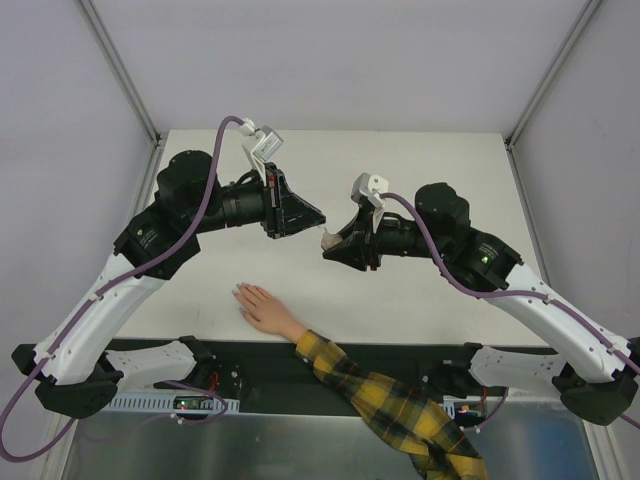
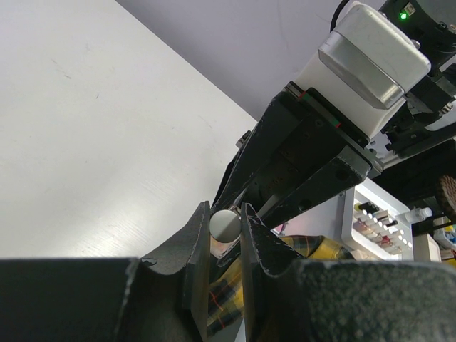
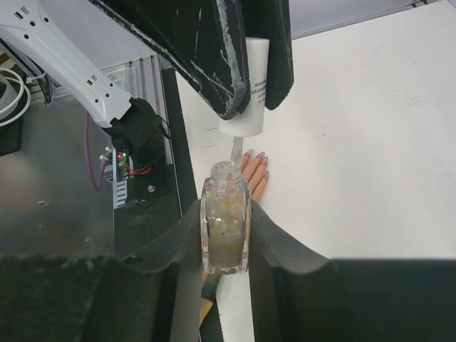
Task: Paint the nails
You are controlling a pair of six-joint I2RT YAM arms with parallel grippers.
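Observation:
The mannequin hand (image 1: 264,310) lies palm down near the table's front edge, with a yellow plaid sleeve (image 1: 395,398). Its nails (image 3: 259,158) are small and pinkish, and they peek out behind the bottle in the right wrist view. My right gripper (image 3: 226,231) is shut on a clear glitter nail polish bottle (image 3: 225,224), held upright above the table. My left gripper (image 2: 225,226) is shut on the white cap (image 3: 244,92) just above it. The brush stem (image 3: 235,148) reaches down to the bottle's neck. Both grippers (image 1: 312,216) (image 1: 331,245) meet in mid-air behind the hand.
The table (image 1: 420,180) is white, with grey walls on three sides. A black strip with the arm bases (image 1: 200,375) and electronics runs along the near edge. In the left wrist view, a white rack of small items (image 2: 377,224) shows past the right arm.

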